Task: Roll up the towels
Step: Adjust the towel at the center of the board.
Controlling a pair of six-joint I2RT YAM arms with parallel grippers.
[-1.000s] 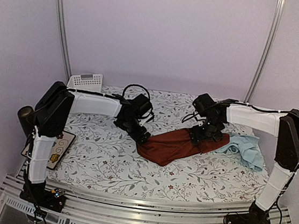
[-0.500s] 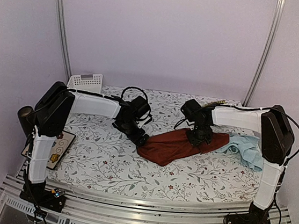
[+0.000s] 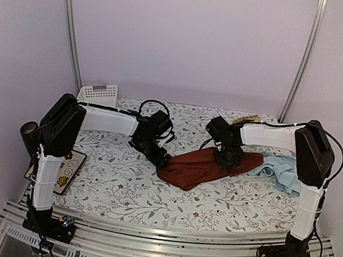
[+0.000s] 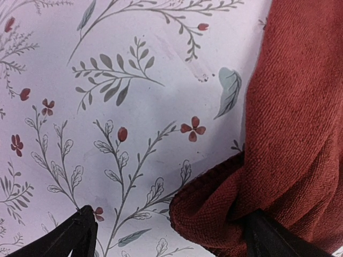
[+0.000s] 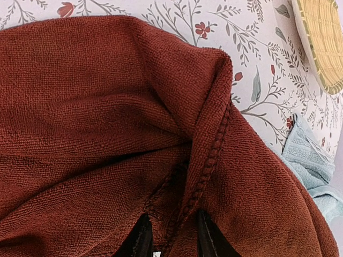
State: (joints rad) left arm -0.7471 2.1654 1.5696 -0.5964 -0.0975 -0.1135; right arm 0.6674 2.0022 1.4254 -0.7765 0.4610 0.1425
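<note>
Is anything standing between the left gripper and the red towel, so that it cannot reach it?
Nothing visible stands in the way. The left gripper is open, and a folded corner of the red towel lies between its fingers, close to the right one.

Bare tablecloth (image 3: 127, 192) fronts red towel (image 3: 192, 168); blue towel (image 3: 284, 172), mat (image 5: 324, 37) crowd right.

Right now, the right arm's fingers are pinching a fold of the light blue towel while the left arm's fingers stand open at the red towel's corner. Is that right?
No. The right fingers are closing around a fold of the rust-red towel, not the light blue towel beside it, as the right wrist view shows. The left fingers do stand open at the red towel's corner.
</note>
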